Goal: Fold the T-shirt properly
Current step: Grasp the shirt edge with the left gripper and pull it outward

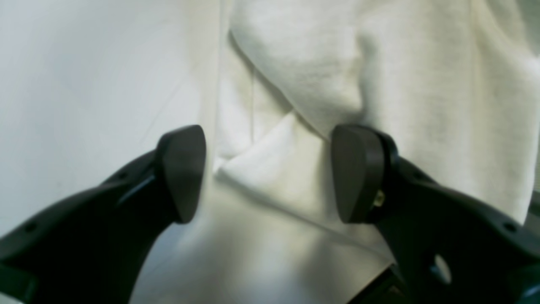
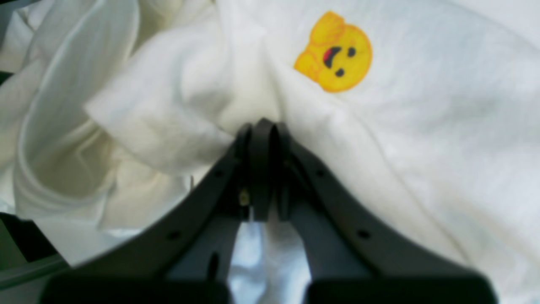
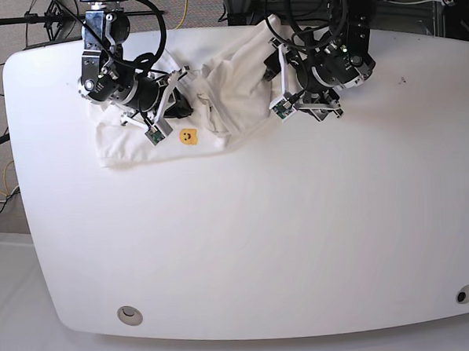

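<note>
**T-shirt bunched at the far edge, one arm gripping it**

T-shirt [image 3: 214, 90] lies crumpled on the white table [image 3: 261, 237], up near the far edge between my two arms, printed side showing. From my base view I see it heaped into ridges in the middle and flatter toward the view's left. My left gripper [image 1: 270, 173] sits low over a fold of the cloth with its jaws spread wide; the fabric lies between the pads but neither pad presses it, so nothing is held. My right gripper [image 2: 262, 139] is clenched tight on a pinch of the T-shirt, the cloth puckering around its tips. The small yellow smiley [image 2: 335, 52] sits just beyond those tips on a smooth patch.
</note>
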Tool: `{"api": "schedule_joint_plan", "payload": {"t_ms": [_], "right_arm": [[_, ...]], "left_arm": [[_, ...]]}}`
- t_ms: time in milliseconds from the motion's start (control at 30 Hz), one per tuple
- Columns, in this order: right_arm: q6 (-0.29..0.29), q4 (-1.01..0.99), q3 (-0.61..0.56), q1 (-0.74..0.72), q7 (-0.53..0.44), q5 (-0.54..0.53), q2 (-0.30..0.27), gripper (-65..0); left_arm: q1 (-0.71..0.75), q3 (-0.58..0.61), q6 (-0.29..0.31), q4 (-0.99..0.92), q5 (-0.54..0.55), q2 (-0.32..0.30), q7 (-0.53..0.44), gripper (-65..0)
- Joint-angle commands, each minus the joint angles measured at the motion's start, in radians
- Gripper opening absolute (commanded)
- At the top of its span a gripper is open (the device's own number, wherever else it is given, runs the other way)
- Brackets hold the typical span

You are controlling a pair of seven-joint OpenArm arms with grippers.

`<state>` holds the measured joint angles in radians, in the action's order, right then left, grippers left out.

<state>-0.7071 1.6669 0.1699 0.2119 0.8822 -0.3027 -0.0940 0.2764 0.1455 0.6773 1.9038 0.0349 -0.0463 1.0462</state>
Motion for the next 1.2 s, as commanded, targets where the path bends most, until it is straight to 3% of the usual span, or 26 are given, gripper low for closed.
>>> {"api": "schedule_joint_plan", "payload": {"t_ms": [0,367,800,1000,1167], "right_arm": [[0.016,-0.003,0.001,0.007,0.048,0.052,-0.006,-63.0],[0.016,-0.003,0.001,0.001,0.048,0.052,-0.006,-63.0],[0.017,0.000,0.001,-0.024,0.048,0.049,-0.005,-63.0],[0.017,0.003,0.001,-0.027,0.048,0.044,-0.005,-63.0],[0.017,0.005,0.001,-0.045,0.048,0.043,-0.005,-63.0]], "left_arm": [[-0.012,0.001,-0.003,0.007,0.007,-0.017,-0.024,-22.3],[-0.082,-0.001,-0.003,0.006,0.007,-0.066,-0.025,-22.3],[-0.128,-0.001,-0.001,-0.085,0.009,-0.060,-0.025,-22.3],[-0.095,0.001,0.002,-0.043,0.015,-0.056,-0.022,-22.3],[-0.079,0.003,0.003,0.027,0.015,-0.017,-0.017,-22.3]]}}
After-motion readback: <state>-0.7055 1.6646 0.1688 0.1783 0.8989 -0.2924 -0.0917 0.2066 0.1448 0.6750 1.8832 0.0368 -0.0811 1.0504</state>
